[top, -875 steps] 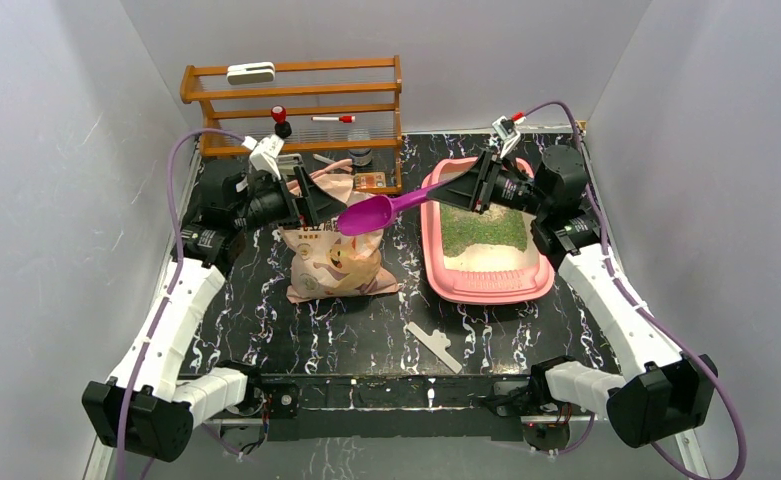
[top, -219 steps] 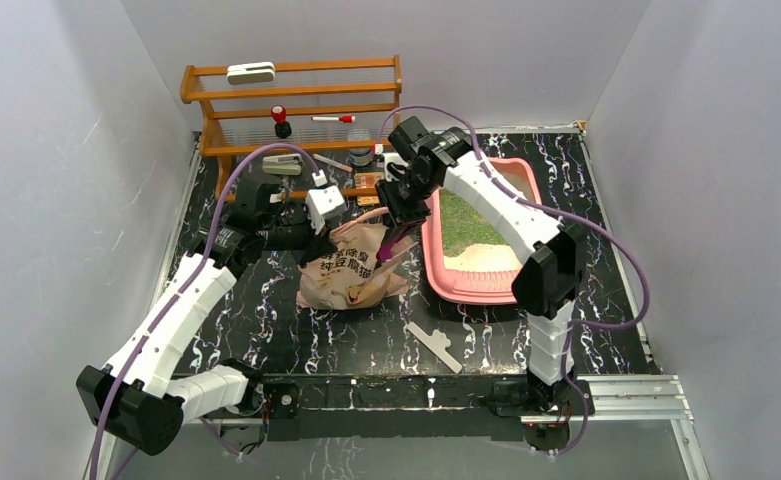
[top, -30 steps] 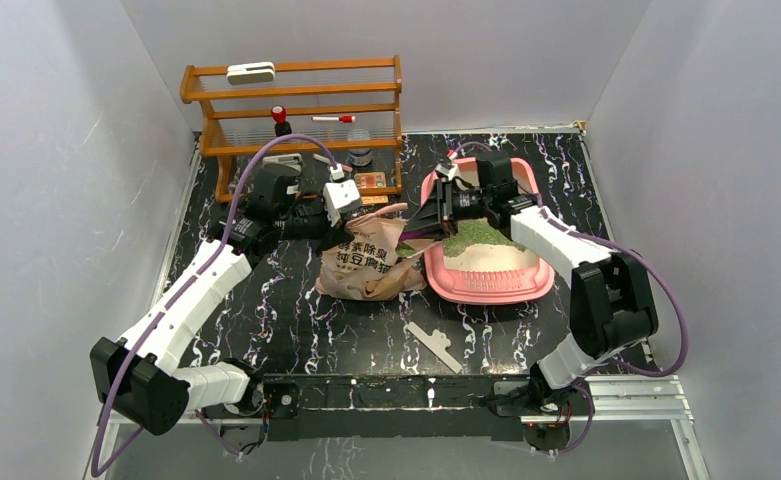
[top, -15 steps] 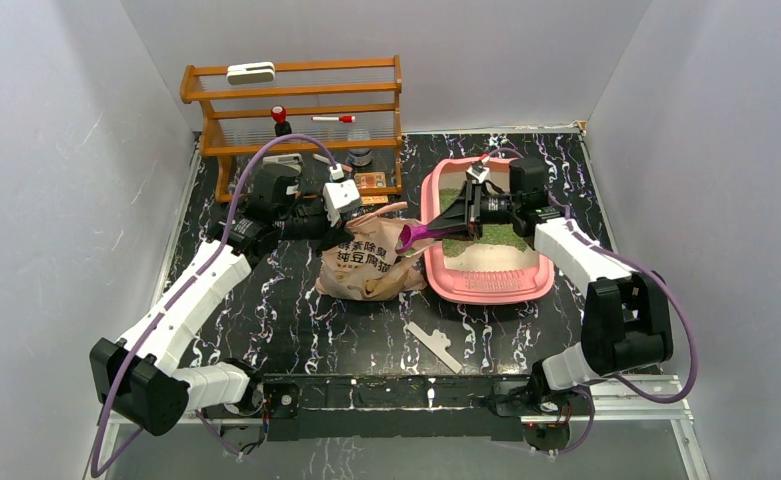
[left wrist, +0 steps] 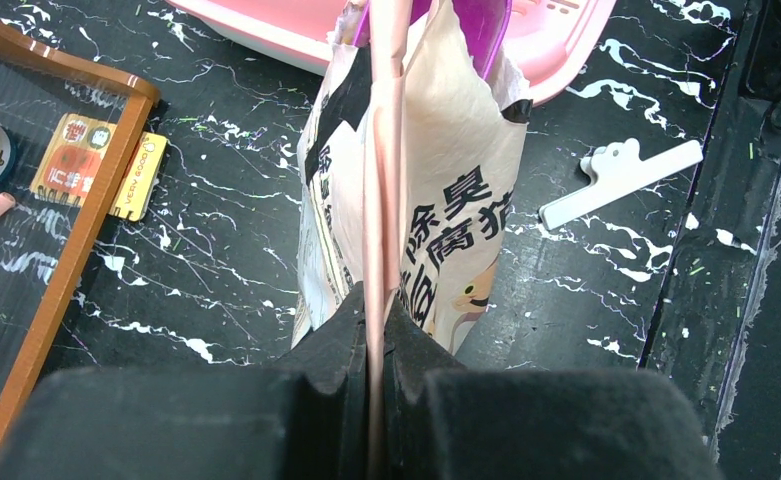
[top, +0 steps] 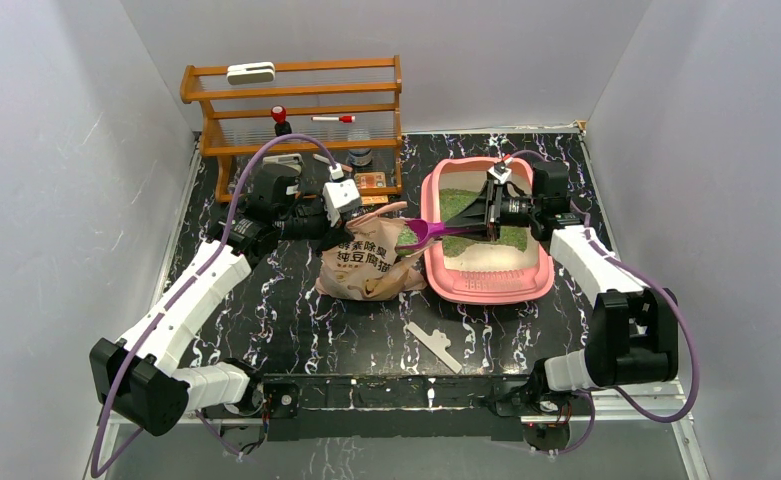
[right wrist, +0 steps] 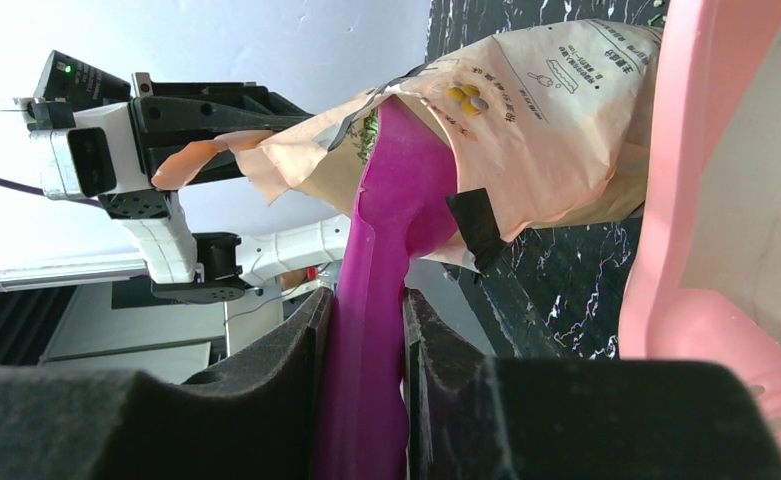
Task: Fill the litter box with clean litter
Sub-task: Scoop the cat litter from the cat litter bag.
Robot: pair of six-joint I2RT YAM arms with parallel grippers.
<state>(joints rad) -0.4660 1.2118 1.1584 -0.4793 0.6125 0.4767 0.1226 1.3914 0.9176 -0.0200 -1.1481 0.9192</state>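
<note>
Litter box (top: 486, 292): pink, flat on right half of marbled table (top: 296, 320). Clean litter (top: 454, 204): green layer over far part of box floor; near part pale. Bag (top: 366, 265): just left of box, mouth toward it. Left gripper (left wrist: 376, 330): pinched tight on bag's pink top edge. Purple scoop (top: 436, 231): handle clamped in right gripper (right wrist: 366, 330), bowl at bag mouth, beside box's left rim.

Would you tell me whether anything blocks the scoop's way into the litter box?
Nothing visible does. The right gripper holds the scoop, its bowl at the mouth of the bag, beside the litter box. Only the box's own raised rim lies between.
</note>
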